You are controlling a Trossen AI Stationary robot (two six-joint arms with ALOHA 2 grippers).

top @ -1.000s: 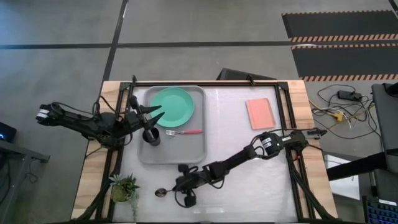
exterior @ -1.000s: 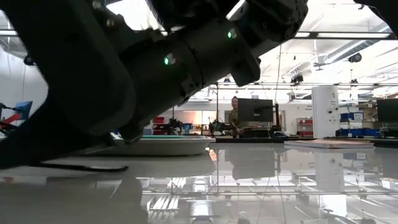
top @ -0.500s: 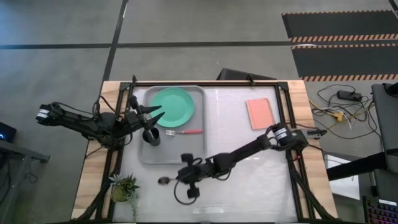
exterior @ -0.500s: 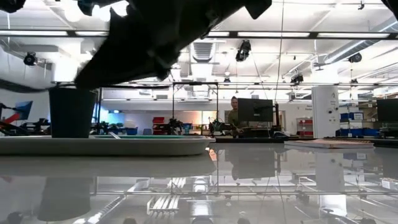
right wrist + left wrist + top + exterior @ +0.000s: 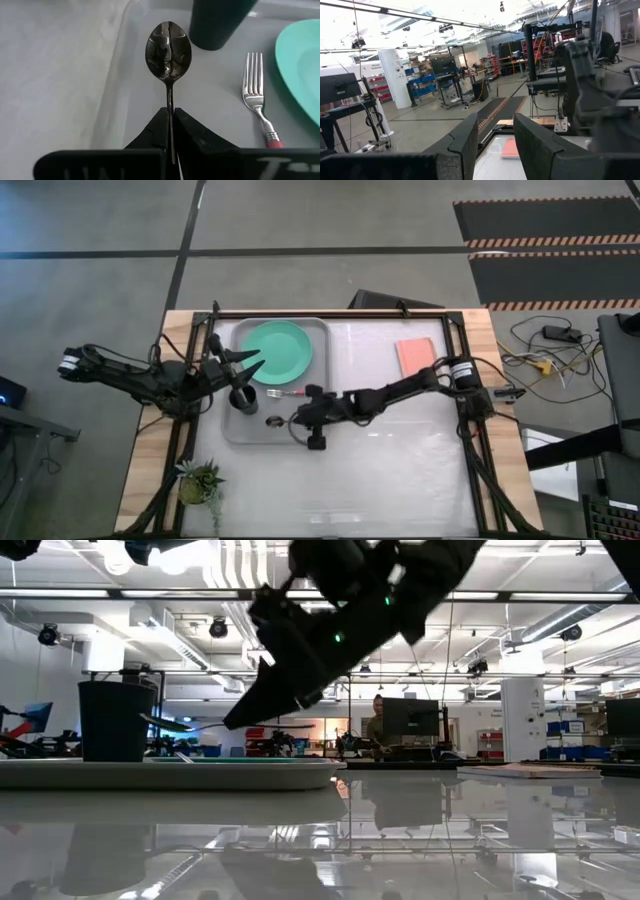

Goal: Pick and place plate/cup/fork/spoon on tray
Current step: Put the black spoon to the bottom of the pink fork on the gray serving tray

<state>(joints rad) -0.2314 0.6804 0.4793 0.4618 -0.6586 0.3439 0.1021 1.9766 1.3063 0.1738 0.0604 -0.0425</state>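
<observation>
The light-grey tray (image 5: 316, 420) lies at the far left of the table. On it are the mint-green plate (image 5: 278, 350), the black cup (image 5: 243, 398) and the pink-handled fork (image 5: 297, 392). My right gripper (image 5: 296, 420) is shut on the dark metal spoon (image 5: 168, 50), which hangs over the tray's near part, near the cup (image 5: 220, 22) and the fork (image 5: 254, 85). In the low view the spoon (image 5: 190, 725) is above the tray's rim (image 5: 170, 772). My left gripper (image 5: 255, 360) is open and empty over the tray's left side, beside the cup. My right gripper pinches the spoon's thin handle (image 5: 170, 112) between its two fingers, back from the bowl. The fingers come roughly level from the table's right and lie along the handle. The spoon sticks out ahead of them, bowl up and toward the table's left, lifted clear of the tray.
A pink rectangular pad (image 5: 418, 362) lies at the far right of the table. A small potted plant (image 5: 198, 482) stands at the near left corner. A person (image 5: 376, 725) sits at a screen in the room beyond the table.
My right gripper has carried the spoon from the table's near edge toward the far edge and up. The spoon, first low by the plant, now hangs clear over the tray's near part. The gripper has stayed shut on it.
</observation>
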